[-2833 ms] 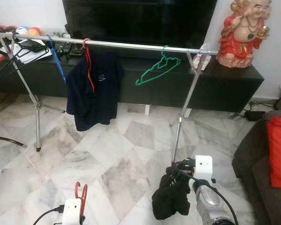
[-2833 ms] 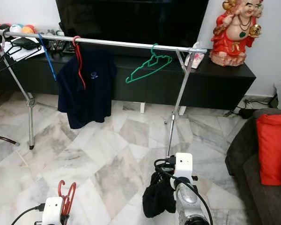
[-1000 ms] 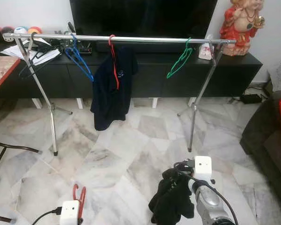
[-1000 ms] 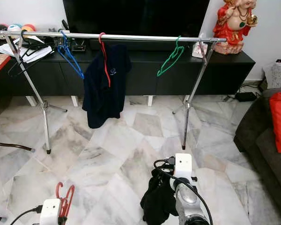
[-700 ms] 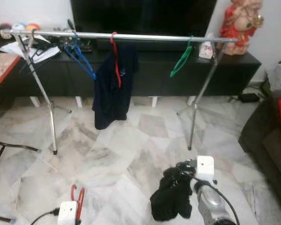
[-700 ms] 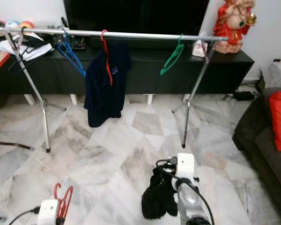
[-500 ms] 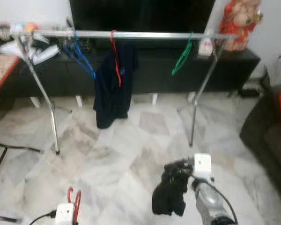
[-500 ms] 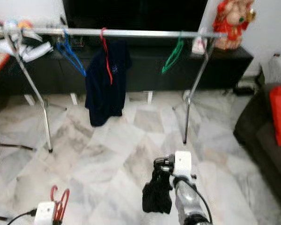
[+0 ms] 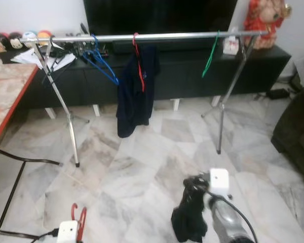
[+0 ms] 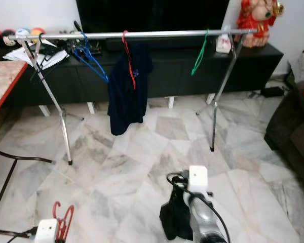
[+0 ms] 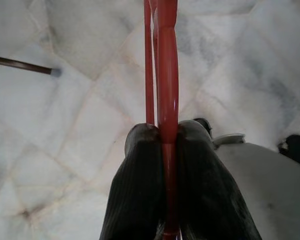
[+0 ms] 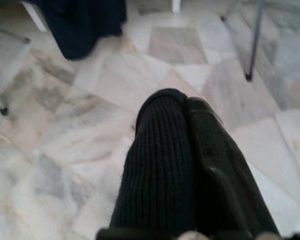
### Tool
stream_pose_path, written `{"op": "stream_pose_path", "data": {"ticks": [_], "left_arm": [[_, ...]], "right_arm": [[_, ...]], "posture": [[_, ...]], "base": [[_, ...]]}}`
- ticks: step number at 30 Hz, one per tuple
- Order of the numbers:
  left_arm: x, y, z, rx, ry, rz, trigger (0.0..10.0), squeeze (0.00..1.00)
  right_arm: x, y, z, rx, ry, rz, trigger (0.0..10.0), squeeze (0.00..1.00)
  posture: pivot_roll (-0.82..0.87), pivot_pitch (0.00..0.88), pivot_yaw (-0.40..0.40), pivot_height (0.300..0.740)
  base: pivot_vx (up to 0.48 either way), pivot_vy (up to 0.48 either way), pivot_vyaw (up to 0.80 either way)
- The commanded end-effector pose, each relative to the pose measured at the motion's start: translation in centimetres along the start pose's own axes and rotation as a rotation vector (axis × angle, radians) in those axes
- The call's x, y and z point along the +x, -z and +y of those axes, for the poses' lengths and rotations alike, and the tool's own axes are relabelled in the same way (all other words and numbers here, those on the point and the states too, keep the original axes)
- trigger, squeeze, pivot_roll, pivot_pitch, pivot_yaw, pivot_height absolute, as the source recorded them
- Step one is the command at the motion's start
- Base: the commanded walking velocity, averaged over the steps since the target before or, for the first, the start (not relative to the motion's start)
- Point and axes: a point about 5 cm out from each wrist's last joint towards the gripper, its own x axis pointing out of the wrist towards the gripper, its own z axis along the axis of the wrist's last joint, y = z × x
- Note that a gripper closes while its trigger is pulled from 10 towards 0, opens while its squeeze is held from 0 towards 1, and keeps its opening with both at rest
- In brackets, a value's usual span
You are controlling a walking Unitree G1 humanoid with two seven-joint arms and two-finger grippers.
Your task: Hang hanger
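Carry step: left hand (image 11: 162, 150) clamps the red hanger (image 9: 79, 223), well short of the rail (image 9: 142, 37). Right hand (image 12: 185, 125) grips a dark garment (image 9: 188, 217) (fingers together). Next: approach, raise the hook.
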Motion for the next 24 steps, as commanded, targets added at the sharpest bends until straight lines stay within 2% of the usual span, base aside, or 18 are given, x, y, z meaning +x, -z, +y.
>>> {"op": "stream_pose_path", "data": {"ticks": [1, 7, 18, 20, 24], "left_arm": [[-0.2, 0.6, 0.4, 0.005, -0.005, 0.023, 10.0, 0.0], [-0.2, 0.7, 0.7, 0.006, -0.007, 0.025, 10.0, 0.0], [-0.2, 0.6, 0.9, 0.022, -0.004, 0.026, 10.0, 0.0], [-0.1, 0.5, -0.3, 0.027, 0.009, 0.026, 10.0, 0.0], [0.0, 0.4, -0.8, 0.03, 0.016, 0.024, 10.0, 0.0]], "right_arm": [[0.4, -1.0, 0.4, 0.003, -0.01, -0.036, 10.0, 0.0], [0.4, -1.0, 0.4, 0.004, -0.008, -0.033, 10.0, 0.0], [0.5, -1.1, 0.6, 0.004, -0.01, -0.035, 10.0, 0.0], [0.5, -1.2, 0.6, 0.004, -0.011, -0.041, 10.0, 0.0], [0.5, -1.3, 0.6, 0.004, -0.012, -0.047, 10.0, 0.0]], "posture": [[-0.09, 0.028, -0.035, 0.74], [-0.09, 0.029, -0.034, 0.74], [-0.09, 0.031, -0.033, 0.74], [-0.09, 0.032, -0.033, 0.74], [-0.08, 0.034, -0.033, 0.74]], "base": [[0.0, 0.315, 0.0], [0.0, 0.315, 0.0], [0.0, 0.0, 0.0], [0.0, 0.0, 0.0], [0.0, 0.0, 0.0]]}}
